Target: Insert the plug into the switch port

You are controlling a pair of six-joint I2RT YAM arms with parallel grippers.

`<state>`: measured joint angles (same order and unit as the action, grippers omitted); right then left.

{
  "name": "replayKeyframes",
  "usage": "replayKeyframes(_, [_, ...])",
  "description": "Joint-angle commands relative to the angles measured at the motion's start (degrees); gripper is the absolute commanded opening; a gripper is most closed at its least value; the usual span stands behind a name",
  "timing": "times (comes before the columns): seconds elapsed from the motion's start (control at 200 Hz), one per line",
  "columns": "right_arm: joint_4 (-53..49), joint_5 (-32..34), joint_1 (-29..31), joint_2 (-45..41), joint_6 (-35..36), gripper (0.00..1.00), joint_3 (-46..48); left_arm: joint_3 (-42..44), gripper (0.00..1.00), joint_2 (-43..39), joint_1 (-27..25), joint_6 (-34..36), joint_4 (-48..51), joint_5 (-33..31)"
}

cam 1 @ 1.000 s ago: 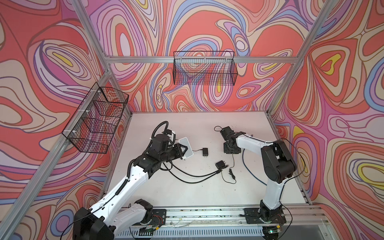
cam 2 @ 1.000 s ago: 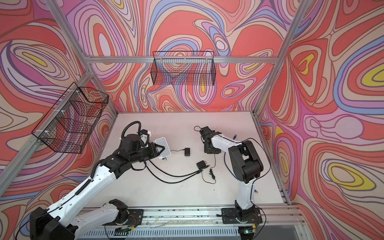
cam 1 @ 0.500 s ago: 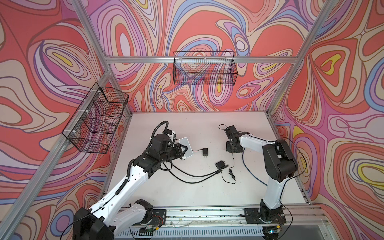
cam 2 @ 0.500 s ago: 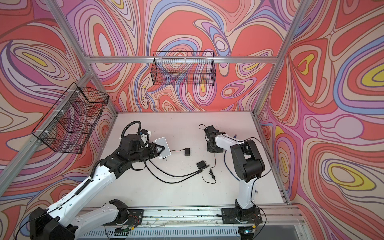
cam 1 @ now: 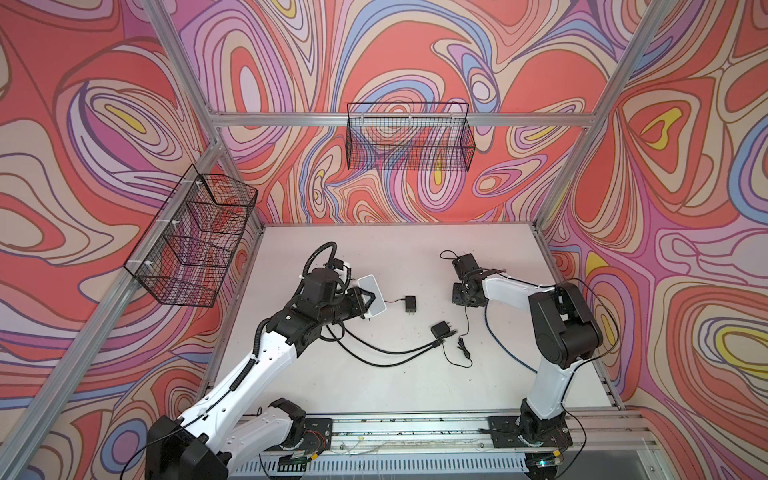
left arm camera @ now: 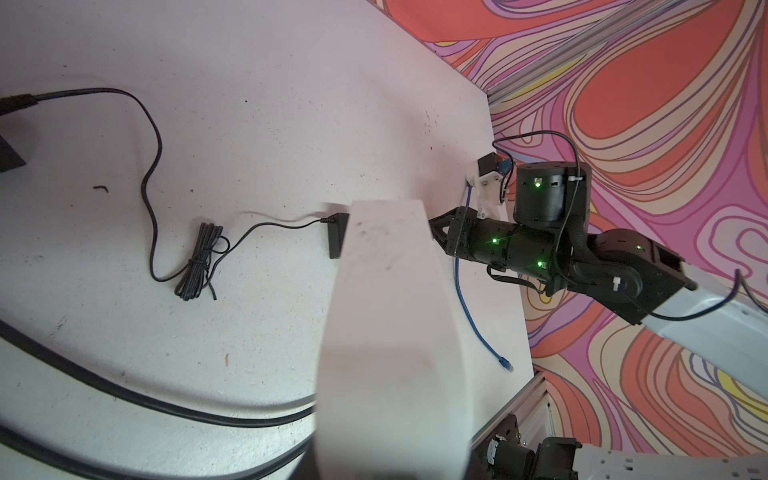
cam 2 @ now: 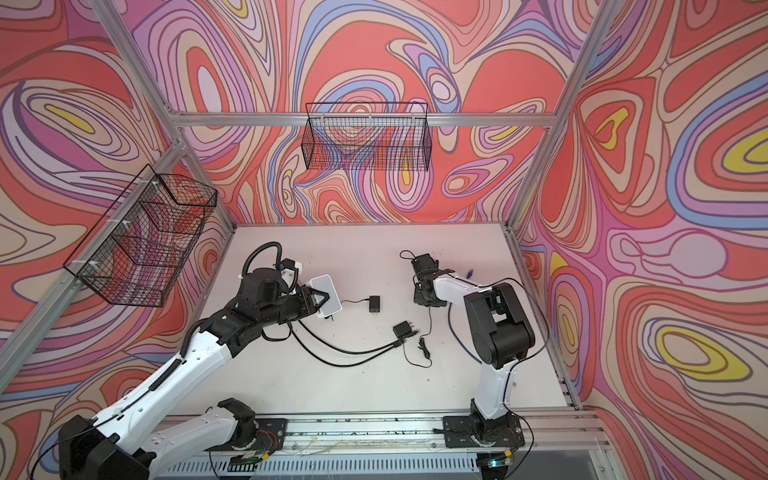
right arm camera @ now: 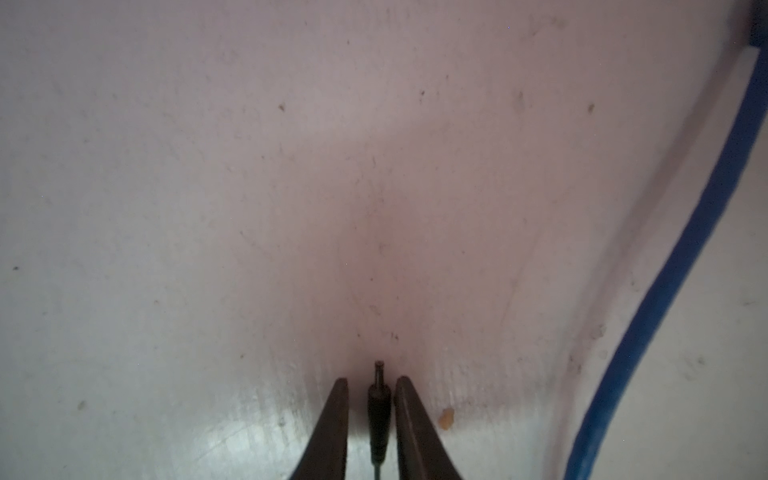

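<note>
We watch the whole table [cam 1: 374, 386] from high in front in both top views; our right wrist camera looks closely down at it, the left one out across it.

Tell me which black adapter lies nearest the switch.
The rear adapter, just right of the switch; the other adapter sits nearer the front, by thick cables.

Swirling bands of red, pink, purple, blue and yellow cover the walls [cam 1: 415, 62] around a pale, speckled white surface [cam 1: 415, 386]. The wire baskets [cam 1: 409, 143] are black. The arms [cam 1: 270, 353] are white and black, one dotted with green lights [left arm camera: 494, 240]. The switch [cam 1: 372, 296] is white. The adapters [cam 1: 410, 304], plug [right arm camera: 379, 415] and cords [left arm camera: 232, 420] are black, and one cable [right arm camera: 678, 257] is blue.
</note>
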<state>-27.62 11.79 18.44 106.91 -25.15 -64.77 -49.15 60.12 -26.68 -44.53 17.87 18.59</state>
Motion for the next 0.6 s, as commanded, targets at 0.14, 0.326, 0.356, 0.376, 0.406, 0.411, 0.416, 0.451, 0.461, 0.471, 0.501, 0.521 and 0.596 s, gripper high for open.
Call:
replayKeyframes(0.14, [-5.3, -2.6, 0.0, -0.4, -0.8, 0.2, 4.1, -2.2, 0.11, -1.3, 0.1, 1.0, 0.5, 0.0])
replayKeyframes(0.326, [-5.0, -3.0, -0.1, -0.1, -0.4, 0.19, 4.5, -2.1, 0.11, -1.0, 0.2, 0.9, 0.2, 0.3])
replayKeyframes(0.356, [-4.8, -3.1, -0.1, -0.2, -0.6, 0.19, 4.8, -2.1, 0.11, -0.9, 0.2, 0.9, 0.1, 0.3])
replayKeyframes(0.376, [-4.6, -3.1, -0.1, -0.2, -0.6, 0.19, 4.8, -2.1, 0.11, -0.9, 0.2, 0.9, 0.1, 0.2])
replayKeyframes(0.406, [-4.5, -3.2, -0.1, -0.1, -0.6, 0.19, 4.8, -2.1, 0.11, -0.9, 0.2, 0.9, 0.1, 0.2])
replayKeyframes(0.411, [-4.5, -3.3, -0.1, -0.1, -0.6, 0.18, 4.8, -2.1, 0.11, -0.9, 0.2, 0.9, 0.1, 0.2])
replayKeyframes(0.416, [-4.5, -3.3, -0.1, -0.1, -0.6, 0.18, 4.8, -2.1, 0.11, -0.9, 0.2, 0.9, 0.1, 0.1])
replayKeyframes(0.451, [-4.4, -3.3, -0.1, 0.4, -0.5, 0.18, 4.6, -2.1, 0.11, -0.9, 0.2, 0.9, 0.1, 0.0])
replayKeyframes(0.461, [-4.5, -3.3, -0.1, 0.4, -0.4, 0.18, 4.6, -2.1, 0.11, -0.9, 0.2, 0.9, 0.1, 0.0])
replayKeyframes(0.471, [-4.4, -3.3, 0.0, 0.6, -0.4, 0.18, 4.5, -2.1, 0.11, -0.9, 0.2, 0.9, 0.1, 0.0])
replayKeyframes(0.501, [-4.5, -3.3, -0.1, 1.0, -0.3, 0.17, 4.3, -2.0, 0.11, -0.9, 0.2, 0.8, 0.1, 0.2])
replayKeyframes(0.521, [-4.5, -3.4, -0.1, 1.3, -0.2, 0.16, 4.1, -2.0, 0.11, -0.8, 0.2, 0.8, 0.1, 0.2])
replayKeyframes(0.596, [-4.5, -3.8, -0.1, 2.0, 0.0, 0.1, 3.7, -1.9, 0.11, -1.0, 0.2, 0.9, 0.2, 0.2])
